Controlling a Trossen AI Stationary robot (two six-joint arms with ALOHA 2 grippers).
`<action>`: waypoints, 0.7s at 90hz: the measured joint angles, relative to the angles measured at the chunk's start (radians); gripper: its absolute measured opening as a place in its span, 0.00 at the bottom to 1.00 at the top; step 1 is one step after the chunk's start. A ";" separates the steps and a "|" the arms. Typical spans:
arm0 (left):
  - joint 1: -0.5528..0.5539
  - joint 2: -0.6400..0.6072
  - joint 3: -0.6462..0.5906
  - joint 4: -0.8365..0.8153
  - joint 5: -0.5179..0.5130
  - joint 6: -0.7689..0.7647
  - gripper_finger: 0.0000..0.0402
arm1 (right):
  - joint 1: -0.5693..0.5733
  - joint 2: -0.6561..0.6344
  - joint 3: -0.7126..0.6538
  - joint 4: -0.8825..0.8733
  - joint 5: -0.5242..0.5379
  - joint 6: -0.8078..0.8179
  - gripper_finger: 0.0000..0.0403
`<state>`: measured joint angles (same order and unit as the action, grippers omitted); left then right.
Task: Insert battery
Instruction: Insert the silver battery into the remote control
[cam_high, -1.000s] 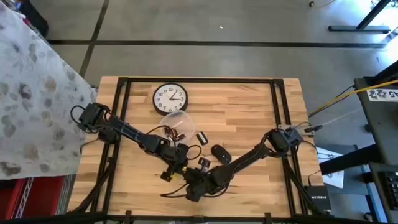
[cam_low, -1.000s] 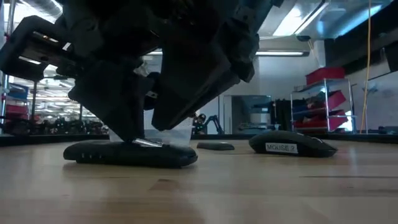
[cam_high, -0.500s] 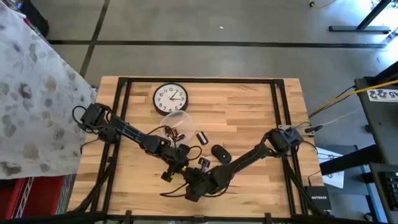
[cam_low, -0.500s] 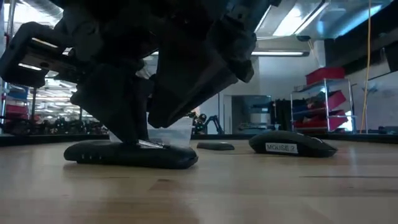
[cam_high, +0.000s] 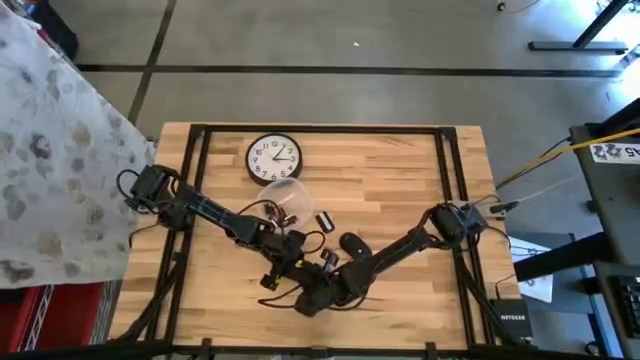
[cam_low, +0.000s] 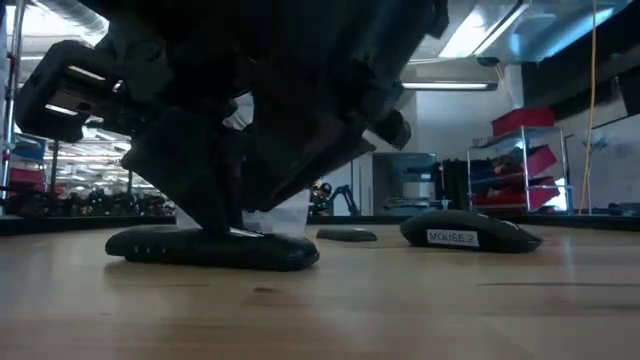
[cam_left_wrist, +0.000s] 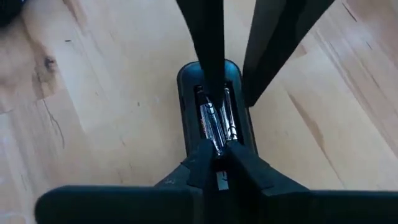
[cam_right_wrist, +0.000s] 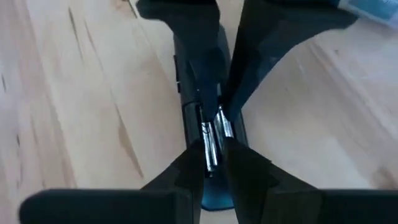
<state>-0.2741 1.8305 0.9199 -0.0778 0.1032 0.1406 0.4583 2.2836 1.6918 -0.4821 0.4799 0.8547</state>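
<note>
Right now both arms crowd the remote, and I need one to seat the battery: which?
Probably the left gripper: its fingers are at the battery over the remote. The right gripper is at the battery bay too.

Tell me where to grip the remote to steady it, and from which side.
Grip the remote across its narrow width, at the closed end away from the open battery bay, coming straight down. It lies flat and long, so its side edges suit the fingers; both grippers, left and right, crowd the bay.
</note>
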 joint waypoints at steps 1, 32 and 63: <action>0.000 0.000 0.000 0.000 0.001 0.000 0.05 | 0.000 0.000 -0.004 0.008 0.006 0.003 0.10; 0.001 0.000 0.000 -0.001 0.010 -0.002 0.05 | -0.002 0.004 -0.020 0.041 0.058 0.011 0.00; 0.002 0.000 -0.001 0.003 0.020 -0.006 0.05 | -0.011 0.032 -0.018 0.050 0.064 0.012 0.00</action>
<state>-0.2718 1.8305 0.9188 -0.0750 0.1236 0.1347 0.4469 2.3160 1.6737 -0.4325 0.5438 0.8664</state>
